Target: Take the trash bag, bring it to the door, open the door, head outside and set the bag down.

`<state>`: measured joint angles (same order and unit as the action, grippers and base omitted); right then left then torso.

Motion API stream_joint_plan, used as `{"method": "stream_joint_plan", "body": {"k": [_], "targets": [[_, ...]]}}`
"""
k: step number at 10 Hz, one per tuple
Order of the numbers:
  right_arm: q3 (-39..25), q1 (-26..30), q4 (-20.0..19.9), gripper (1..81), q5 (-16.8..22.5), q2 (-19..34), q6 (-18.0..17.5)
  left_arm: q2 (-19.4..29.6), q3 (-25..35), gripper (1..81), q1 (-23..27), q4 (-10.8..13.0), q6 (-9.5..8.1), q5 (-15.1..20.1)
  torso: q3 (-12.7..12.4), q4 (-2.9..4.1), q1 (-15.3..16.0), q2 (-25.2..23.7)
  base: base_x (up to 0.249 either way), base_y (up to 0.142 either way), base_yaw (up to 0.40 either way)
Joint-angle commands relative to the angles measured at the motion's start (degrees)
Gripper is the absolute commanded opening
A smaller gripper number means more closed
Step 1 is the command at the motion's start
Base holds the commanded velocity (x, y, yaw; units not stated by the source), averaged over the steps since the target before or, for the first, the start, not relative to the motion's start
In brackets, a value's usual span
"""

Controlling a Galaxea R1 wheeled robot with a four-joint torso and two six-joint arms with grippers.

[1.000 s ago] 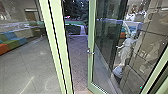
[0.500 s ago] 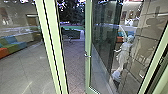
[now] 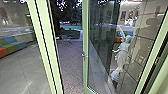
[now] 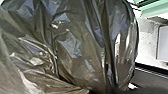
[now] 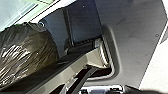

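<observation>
Camera: shifted since the earlier frame; can't tell if the door (image 3: 85,32) swung too.
Bag (image 4: 75,50): near the robot, dark, creased, partly cut off.
Grip: can't tell for left gripper or right gripper.
Doorway: glass door ajar, lower edge cut off.
Floor (image 3: 22,66): pale tiles, left.
Glass: blurred seats (image 3: 11,46) left, white statue (image 3: 122,55) right.
Outside: paving (image 3: 71,72), dark trees (image 3: 68,12) far.

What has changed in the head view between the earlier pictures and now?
The camera has moved, shifting the whole head view. The gap between the green post and the glass door looks wider; whether the door itself swung, I cannot tell. The door stays open; the statue and coloured seats stay in place.
</observation>
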<state>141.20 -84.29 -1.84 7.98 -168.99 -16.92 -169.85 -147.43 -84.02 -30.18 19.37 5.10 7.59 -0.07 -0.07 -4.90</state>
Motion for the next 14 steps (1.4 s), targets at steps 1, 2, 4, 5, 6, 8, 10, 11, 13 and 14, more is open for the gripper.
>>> {"method": "stream_joint_plan", "body": {"k": [1, 2, 4, 5, 6, 8, 10, 11, 13, 14], "targets": [[-0.68, 3.02, 0.35, 81.1, 3.7, -0.24, 0.13, 0.03, 0.57, 1.0, 2.85, 0.13, 0.23, 4.48, 0.0, 0.0, 0.07, 0.0, 0.0, -0.093, 0.0], [-0.68, 2.93, 0.43, 81.1, 3.7, -0.32, 0.13, 0.03, 0.57, 1.0, 2.76, 0.13, 0.23, 4.48, 0.0, 0.0, 0.07, 0.0, 0.0, -0.093, 0.0], [-0.68, 2.85, 0.61, 81.1, 3.7, -0.5, 0.13, 0.03, 0.57, 1.0, 2.85, 0.13, 0.23, 4.48, 0.0, 0.0, 0.07, 0.0, 0.0, -0.093, 0.0], [-0.67, 2.85, 0.61, 81.1, 3.7, -0.59, 0.13, 0.03, 0.57, 1.0, 2.85, 0.13, 0.23, 4.4, 0.0, 0.0, 0.07, 0.0, 0.0, -0.092, 0.0], [-0.59, 2.76, 0.61, 81.1, 3.7, -0.59, 0.13, 0.03, 0.57, 1.0, 2.85, 0.13, 0.31, 4.4, 0.0, 0.0, 0.07, 0.0, 0.0, -0.078, 0.0], [-0.33, 2.67, 0.61, 81.1, 3.7, -0.59, 0.13, -0.05, 0.57, 1.0, 2.84, 0.13, 0.23, 4.4, 0.0, 0.0, 0.07, 0.0, 0.0, -0.07, 0.0], [-0.24, 2.58, 0.61, 81.1, 3.7, -0.68, 0.13, -0.05, 0.57, 1.0, 2.85, 0.21, 0.31, 4.4, 0.0, 0.0, 0.07, 0.0, 0.0, -0.03, 0.0], [-0.15, 2.58, 0.61, 81.1, 3.7, -0.76, 0.13, 0.03, 0.57, 1.0, 2.85, 0.13, 0.31, 4.4, 0.0, 0.0, 0.07, 0.0, 0.0, 0.0, 0.0], [-0.06, 2.58, 0.61, 81.1, 3.7, -0.85, 0.13, 0.04, 0.57, 1.0, 2.76, 0.13, 0.32, 4.4, 0.0, 0.0, 0.07, 0.0, 0.0, 0.0, 0.0], [-0.06, 2.58, 0.61, 81.1, 3.7, -0.85, 0.13, 0.12, 0.57, 1.0, 2.76, 0.13, 0.32, 4.4, 0.0, 0.0, 0.07, 0.0, 0.0, 0.0, 0.0]]}}
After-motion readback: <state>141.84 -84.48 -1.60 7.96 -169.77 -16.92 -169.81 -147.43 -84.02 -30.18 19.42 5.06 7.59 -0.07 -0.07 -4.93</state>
